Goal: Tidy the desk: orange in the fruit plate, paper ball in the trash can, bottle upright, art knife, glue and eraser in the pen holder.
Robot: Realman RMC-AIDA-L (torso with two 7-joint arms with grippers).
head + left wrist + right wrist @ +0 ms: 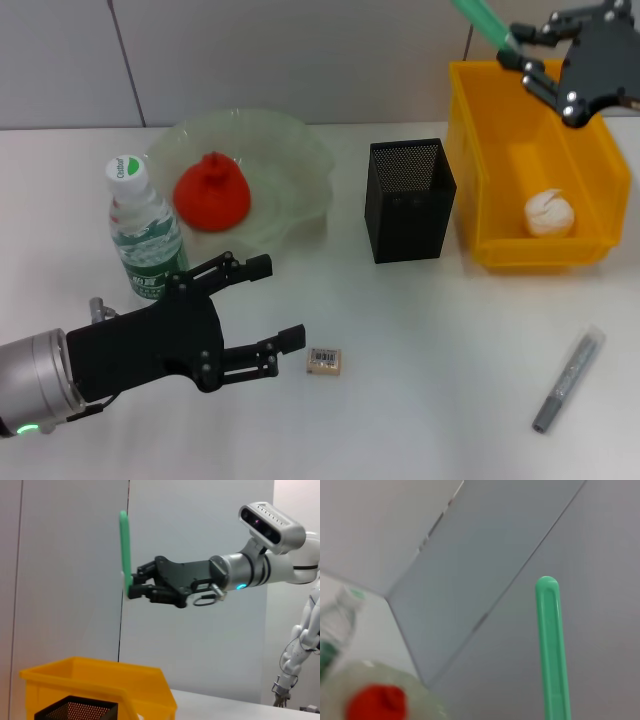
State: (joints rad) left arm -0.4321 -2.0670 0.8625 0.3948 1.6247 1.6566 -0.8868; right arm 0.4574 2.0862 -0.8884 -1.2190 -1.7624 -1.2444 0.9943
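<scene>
Above the trash can (480, 150), the right gripper (520, 62) is clamped on a green art knife (482, 22); below it lies the paper ball (551, 213); left gripper (282, 303) spread, empty, eraser (324, 361) just beside its lower finger.

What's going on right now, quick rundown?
Right gripper shut on green art knife, raised above trash can. Left gripper open near eraser. Pen holder unobstructed.

A white table (420, 400) is seen before pale grey wall panels (300, 60), which are divided by thin dark vertical seams.
</scene>
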